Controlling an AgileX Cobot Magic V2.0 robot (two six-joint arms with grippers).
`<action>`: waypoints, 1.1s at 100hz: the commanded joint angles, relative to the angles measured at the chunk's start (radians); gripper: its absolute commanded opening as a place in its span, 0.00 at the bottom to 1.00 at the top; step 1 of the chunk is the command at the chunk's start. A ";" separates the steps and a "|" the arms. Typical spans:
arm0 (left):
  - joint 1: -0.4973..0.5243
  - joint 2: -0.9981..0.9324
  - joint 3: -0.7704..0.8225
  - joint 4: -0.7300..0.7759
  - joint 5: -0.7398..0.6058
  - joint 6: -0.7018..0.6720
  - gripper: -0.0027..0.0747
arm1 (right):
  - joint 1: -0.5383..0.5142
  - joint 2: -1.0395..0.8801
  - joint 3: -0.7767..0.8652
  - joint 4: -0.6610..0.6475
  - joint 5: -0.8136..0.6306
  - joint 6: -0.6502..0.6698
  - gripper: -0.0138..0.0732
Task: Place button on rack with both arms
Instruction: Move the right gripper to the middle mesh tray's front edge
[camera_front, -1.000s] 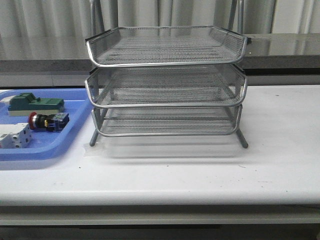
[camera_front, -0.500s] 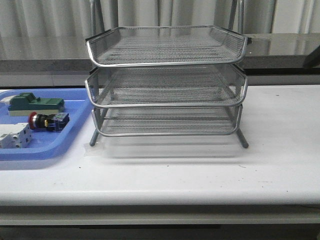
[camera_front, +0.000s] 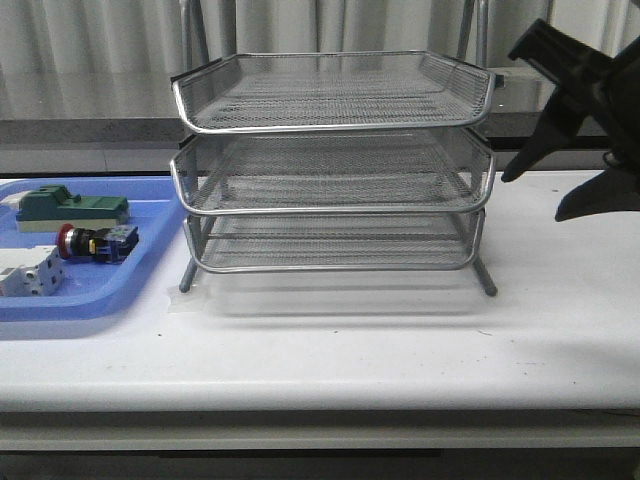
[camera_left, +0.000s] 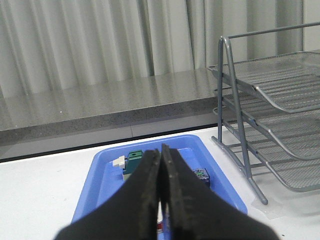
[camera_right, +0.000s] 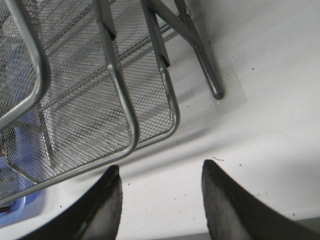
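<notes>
Button (camera_front: 92, 242) is seen lying in the blue tray (camera_front: 110, 300) on the counter (camera_front: 330, 345), left of the rack (camera_front: 332, 165). The left end effector (camera_left: 160, 185) is pressed closed, empty, above the tray. The right end effector (camera_right: 160, 200) is spread wide beside the rack.

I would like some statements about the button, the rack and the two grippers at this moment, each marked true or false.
1. The button lies in the blue tray. True.
2. The rack has two tiers. False: it has three.
3. The right gripper is open and empty. True.
4. The left gripper is wide open. False: its fingers are pressed together, holding nothing.
5. The button rests on the top tier. False: all tiers are empty.
</notes>
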 joint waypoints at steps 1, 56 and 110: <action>0.003 -0.033 0.047 -0.010 -0.075 -0.010 0.01 | 0.001 0.014 -0.071 0.016 -0.045 -0.022 0.59; 0.003 -0.033 0.047 -0.010 -0.075 -0.010 0.01 | 0.002 0.175 -0.215 0.017 -0.004 -0.041 0.59; 0.003 -0.033 0.047 -0.010 -0.075 -0.010 0.01 | 0.028 0.194 -0.251 0.021 -0.003 -0.052 0.42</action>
